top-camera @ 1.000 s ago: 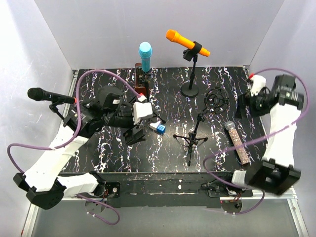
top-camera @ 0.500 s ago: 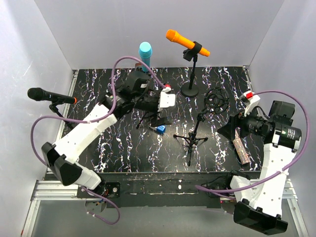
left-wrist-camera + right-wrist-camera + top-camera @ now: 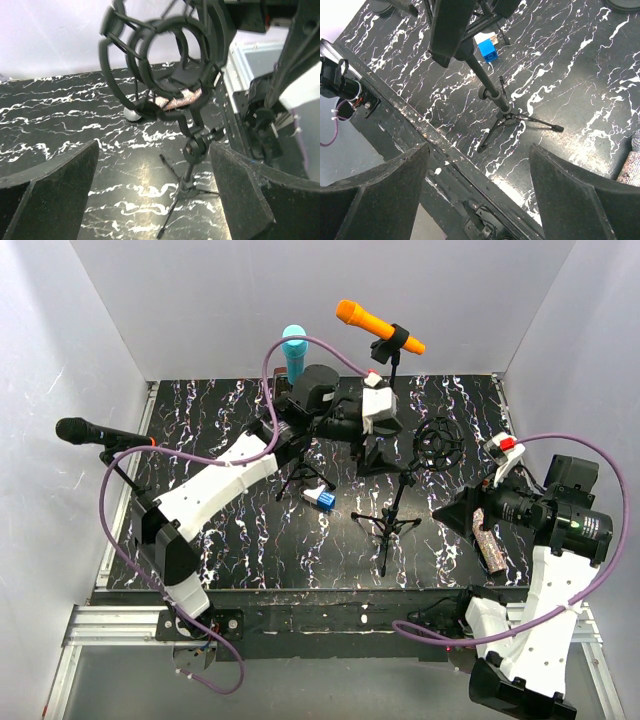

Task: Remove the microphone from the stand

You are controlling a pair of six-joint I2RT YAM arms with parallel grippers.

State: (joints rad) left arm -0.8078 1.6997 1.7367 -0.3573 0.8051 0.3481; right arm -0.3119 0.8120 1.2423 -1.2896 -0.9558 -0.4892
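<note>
An orange microphone (image 3: 375,327) sits clipped in a tall round-base stand (image 3: 385,423) at the back. An empty black shock mount (image 3: 437,443) tops a small tripod stand (image 3: 390,523) mid-table; it also fills the left wrist view (image 3: 160,60). A glittery microphone (image 3: 492,548) lies flat on the table at the right, seen behind the mount in the left wrist view (image 3: 172,98). My left gripper (image 3: 385,462) is open and empty, just left of the shock mount. My right gripper (image 3: 447,515) is open and empty, right of the tripod (image 3: 505,112).
A light blue microphone (image 3: 294,350) stands upright at the back by a brown box. A black microphone (image 3: 95,433) sits in a stand at the far left. A small blue and white block (image 3: 322,499) lies left of the tripod. The table's front rail (image 3: 445,145) runs below my right gripper.
My left arm has swung from the table's left side to the right and back, up to the shock mount. My right arm has swung up and in toward the tripod.
</note>
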